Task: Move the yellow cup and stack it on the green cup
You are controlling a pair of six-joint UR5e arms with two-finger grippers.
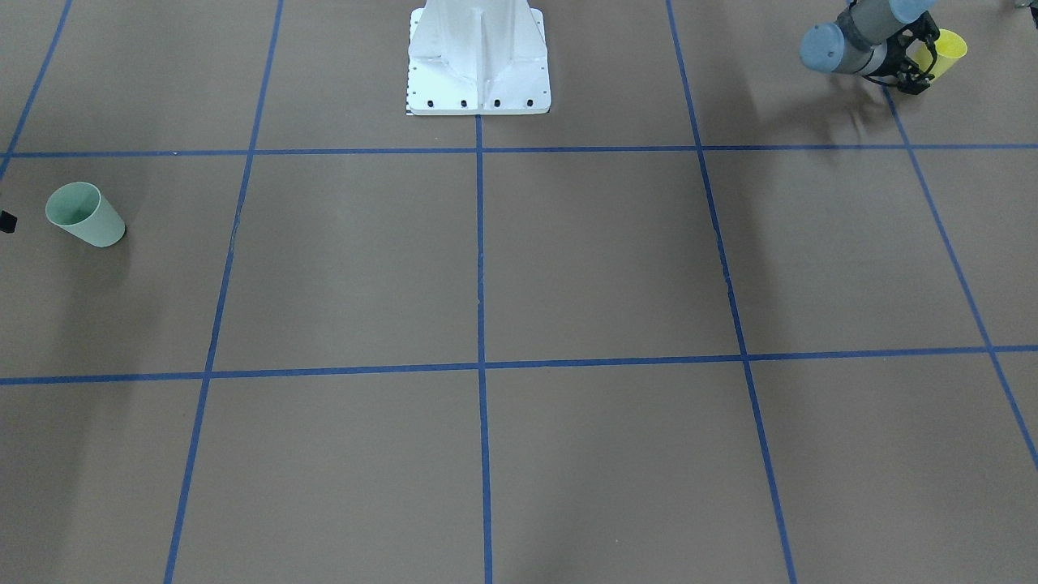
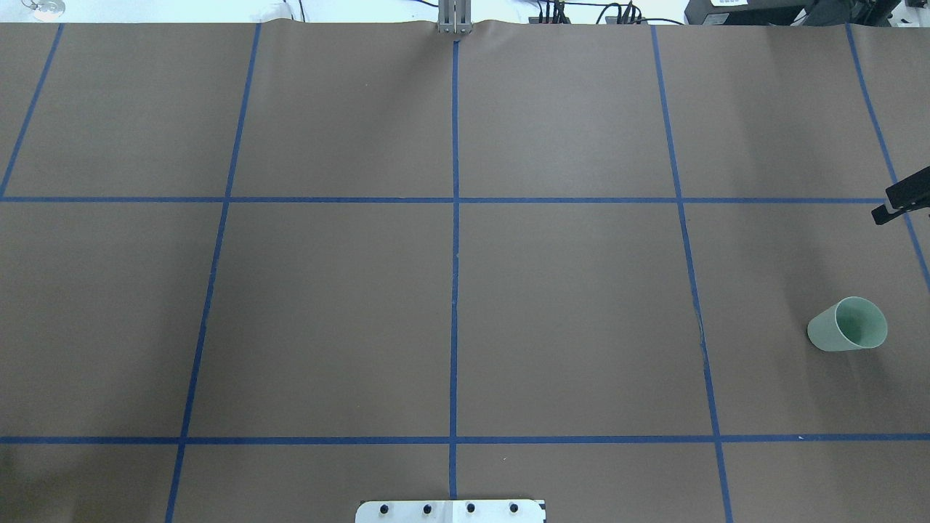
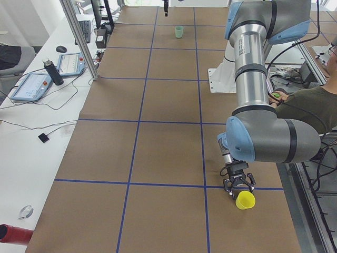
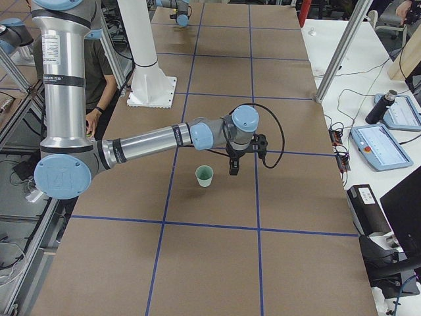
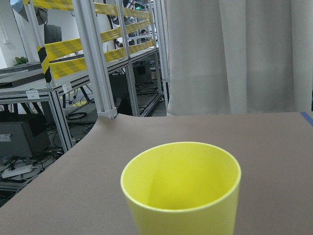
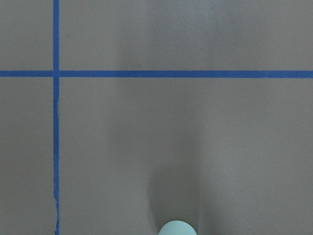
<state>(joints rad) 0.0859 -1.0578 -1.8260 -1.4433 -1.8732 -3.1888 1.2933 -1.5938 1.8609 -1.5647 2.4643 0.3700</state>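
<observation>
Yellow cup point(image 3: 245, 201): upright, btwn fingers of left gripper point(image 3: 240, 190), claw open around it; front view, table's 1 o'clock corner.
Green cup point(image 4: 204, 176): upright on table; right-side view, 9 o'clock of right gripper point(image 4: 232, 170), near, apart.
Right claw: released.

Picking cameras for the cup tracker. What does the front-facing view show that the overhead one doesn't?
Front-facing only: the yellow cup at the left gripper, in that view's top right corner. Overhead only: cables beyond the table's far edge. Both: the green cup standing alone and upright, the white base plate, the blue tape grid, and a black sliver at the frame edge, likely the right gripper.
</observation>
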